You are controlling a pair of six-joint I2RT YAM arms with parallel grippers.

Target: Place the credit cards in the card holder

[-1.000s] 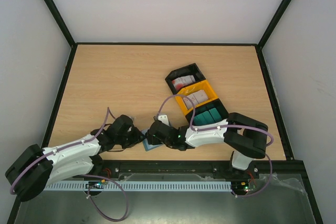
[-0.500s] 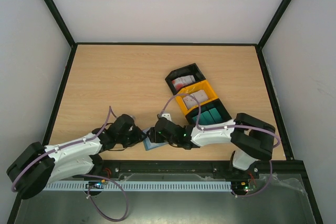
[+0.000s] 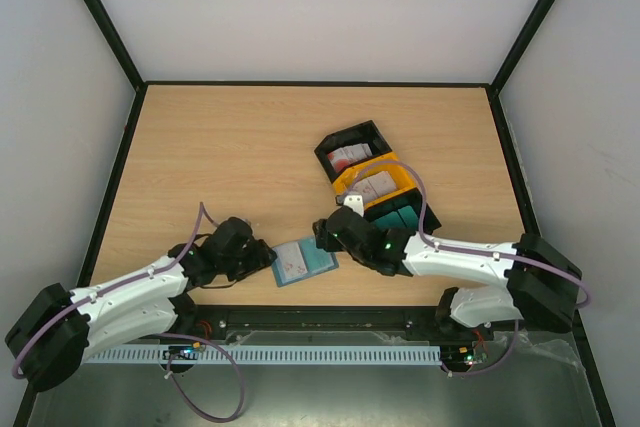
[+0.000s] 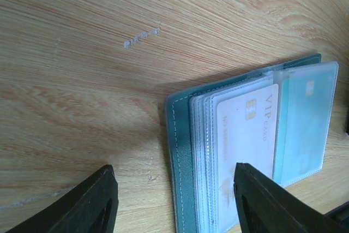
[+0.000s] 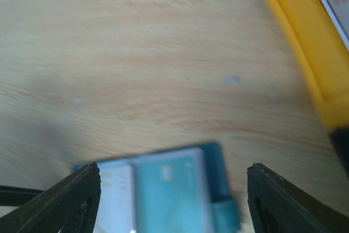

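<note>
The teal card holder lies open on the table near the front edge. In the left wrist view the card holder shows clear sleeves holding a white VIP card and a teal card. My left gripper is open, its jaws straddling the holder's left edge without closing. My right gripper is open and empty, just beyond the holder's right end. More credit cards, white with red marks, lie in the black bin and the yellow bin.
A three-bin tray stands diagonally right of centre: black bin rim, yellow bin rim, black bin with teal cards. The yellow bin's wall is close to my right gripper. The right arm stretches along the table's front edge.
My right gripper has drawn back from over the card holder, up and to the right toward the bins. The holder now lies uncovered and open. My left gripper has barely moved.
</note>
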